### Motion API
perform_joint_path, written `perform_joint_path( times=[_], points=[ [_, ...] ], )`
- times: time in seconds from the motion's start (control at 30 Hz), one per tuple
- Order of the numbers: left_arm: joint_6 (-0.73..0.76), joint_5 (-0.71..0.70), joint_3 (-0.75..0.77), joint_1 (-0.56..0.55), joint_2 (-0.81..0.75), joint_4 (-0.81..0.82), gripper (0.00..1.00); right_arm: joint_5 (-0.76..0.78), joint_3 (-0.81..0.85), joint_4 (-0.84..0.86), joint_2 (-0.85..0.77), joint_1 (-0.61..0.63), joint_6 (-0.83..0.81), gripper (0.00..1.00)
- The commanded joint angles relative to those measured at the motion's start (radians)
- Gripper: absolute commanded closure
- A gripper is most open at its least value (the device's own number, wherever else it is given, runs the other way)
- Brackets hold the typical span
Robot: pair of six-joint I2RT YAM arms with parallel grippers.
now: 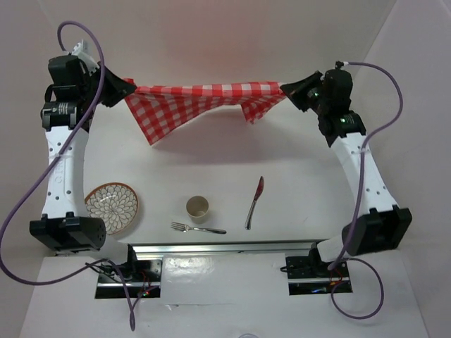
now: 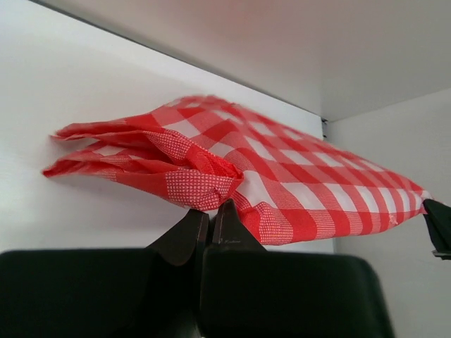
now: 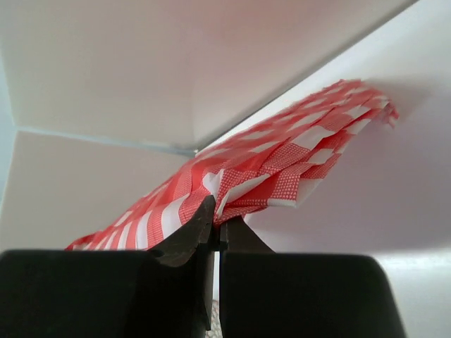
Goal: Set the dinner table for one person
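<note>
A red-and-white checked cloth (image 1: 197, 102) hangs stretched between my two grippers above the far part of the white dinner table (image 1: 232, 162). My left gripper (image 1: 129, 89) is shut on its left corner (image 2: 204, 184). My right gripper (image 1: 286, 89) is shut on its right corner (image 3: 239, 190). The cloth sags in the middle and its loose corners droop toward the table. Near the front lie a patterned plate (image 1: 112, 206), a tan cup (image 1: 197, 208), a fork (image 1: 197, 228) and a silver knife (image 1: 254, 202).
White walls (image 1: 211, 35) close the table at the back and sides. A metal rail (image 1: 225, 250) with the arm bases runs along the near edge. Purple cables (image 1: 21, 204) loop beside both arms.
</note>
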Motion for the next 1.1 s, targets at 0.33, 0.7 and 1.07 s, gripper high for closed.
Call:
perform_joint_path(
  times=[0.33, 0.7, 1.07],
  points=[
    [-0.045, 0.136, 0.043, 0.045, -0.094, 0.111, 1.0, 0.108, 0.125, -0.08, -0.124, -0.003, -0.158, 1.0],
    [-0.055, 0.227, 0.331, 0.045, 0.248, 0.169, 1.0, -0.006, 0.551, 0.0, 0.287, -0.082, -0.233, 1.0],
    [-0.222, 0.337, 0.532, 0.096, 0.483, 0.376, 1.0, -0.049, 0.728, 0.134, 0.474, -0.133, -0.21, 1.0]
  ],
)
